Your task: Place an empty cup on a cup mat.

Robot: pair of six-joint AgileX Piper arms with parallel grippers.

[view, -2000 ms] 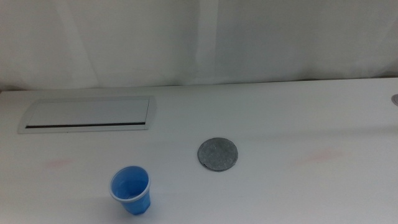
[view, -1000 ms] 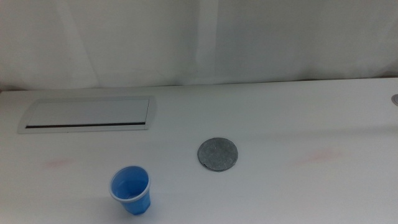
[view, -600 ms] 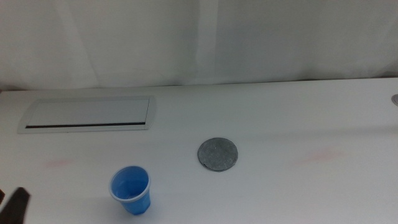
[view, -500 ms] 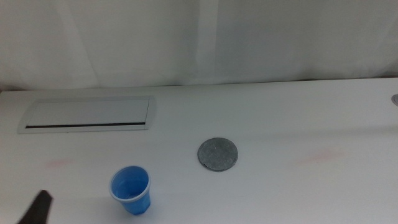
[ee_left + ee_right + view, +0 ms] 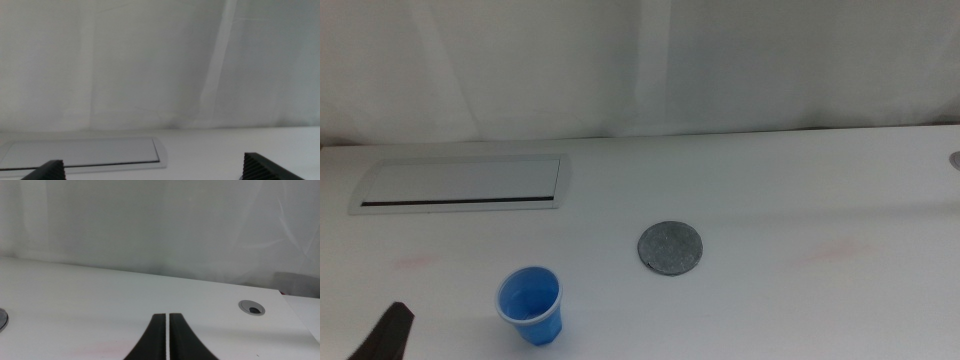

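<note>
The blue cup (image 5: 531,305) stands upright and empty on the white table, near the front left. The grey round cup mat (image 5: 670,248) lies flat to its right and a little farther back, apart from it. My left gripper (image 5: 386,336) shows as a dark tip at the bottom left edge, left of the cup and not touching it. In the left wrist view the left gripper (image 5: 155,169) is wide open and empty, and the cup is out of that view. My right gripper (image 5: 166,335) is shut and empty, out of the middle view.
A long white panel (image 5: 460,183) with a dark slot lies at the back left; it also shows in the left wrist view (image 5: 80,152). A round grey hole (image 5: 251,308) sits in the table at the far right (image 5: 954,158). A white curtain hangs behind.
The left gripper's dark tip has come into the middle view at the bottom left and moved right toward the cup. Cup and mat have not moved.
</note>
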